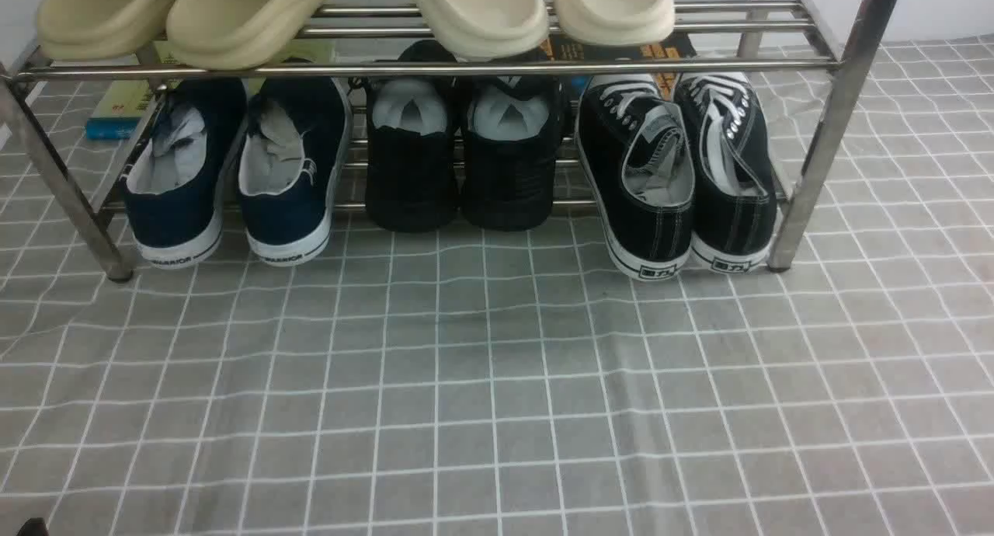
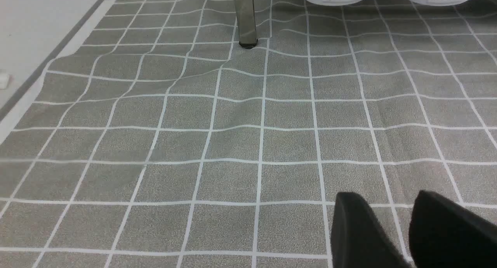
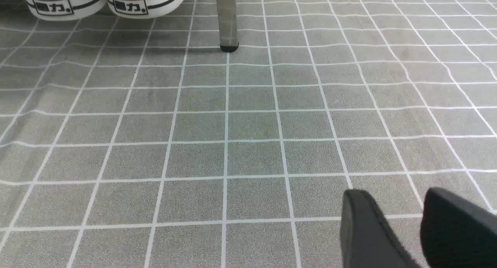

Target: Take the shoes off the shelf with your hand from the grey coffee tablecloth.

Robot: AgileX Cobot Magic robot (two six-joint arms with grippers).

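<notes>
a pair of black canvas sneakers [image 1: 674, 171] with white laces and white rubber soles sits at the right end of the lower tier of a steel tube shelf [image 1: 466, 68]. their heels face the camera and jut past the front rail, just beside the shelf's right front leg [image 1: 808, 171]. on the same tier, an all-black pair [image 1: 462, 163] sits in the middle and a navy pair [image 1: 233, 171] at the left end. cream slippers [image 1: 349, 12] rest on the top tier. the shelf stands on a grey tablecloth [image 1: 497, 381] with a white grid, lightly creased.

only the left gripper's dark fingertip shows in the front view, at the bottom left corner. in its wrist view, the right gripper [image 3: 396, 209] hovers low over the cloth, well short of the sneakers' heels, its two black fingers parted with nothing between them. the left gripper [image 2: 388, 217] is likewise parted and empty, facing the navy pair.

the reach looks not yet begun. the right arm seems best placed. it should advance toward the heels, stay clear of the leg, pinch one heel collar, and draw that shoe straight back without snagging the rail.
</notes>
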